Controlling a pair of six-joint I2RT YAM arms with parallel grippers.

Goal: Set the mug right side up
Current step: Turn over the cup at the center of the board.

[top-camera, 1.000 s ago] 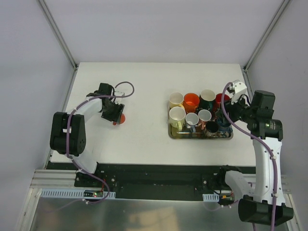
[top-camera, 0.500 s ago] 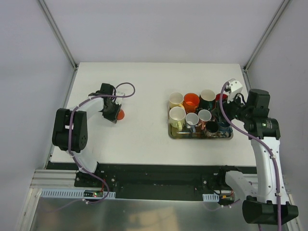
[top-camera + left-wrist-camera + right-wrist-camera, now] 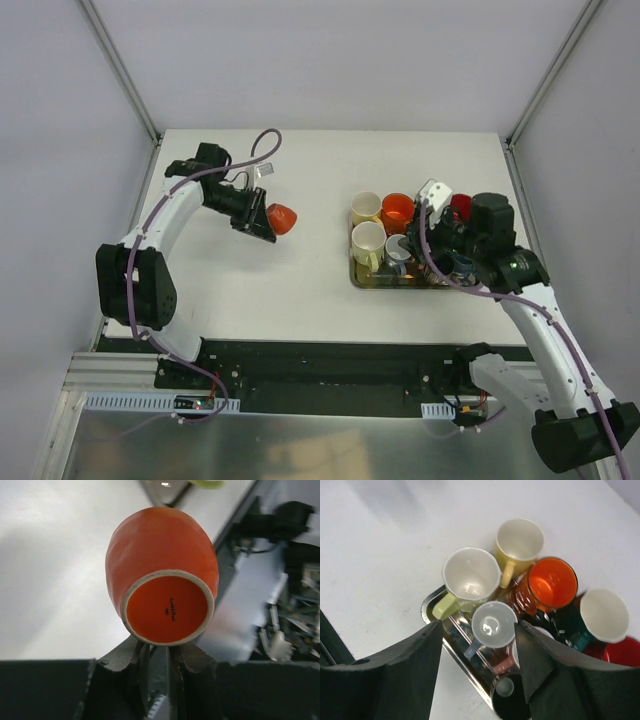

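The white table [image 3: 300, 290] fills the workspace, with the 2 arms reaching over it from the near edge. On its right half sits a metal tray [image 3: 368, 284] packed with upright mugs, among them a cream mug with a pale green handle [image 3: 471, 575], a pale yellow mug [image 3: 520, 539] and a mug with a bright orange inside [image 3: 552, 582]. The right gripper [image 3: 425, 240] hangs over the middle of the tray, its 2 fingers spread wide with nothing between them. Well apart, over the left half of the table, the left gripper [image 3: 258, 222] is clamped on the orange mug [image 3: 283, 217]. The mug is held off the surface on its side, and in the wrist view its base faces the camera, with the fingers [image 3: 192, 657] drawn together just beneath it.
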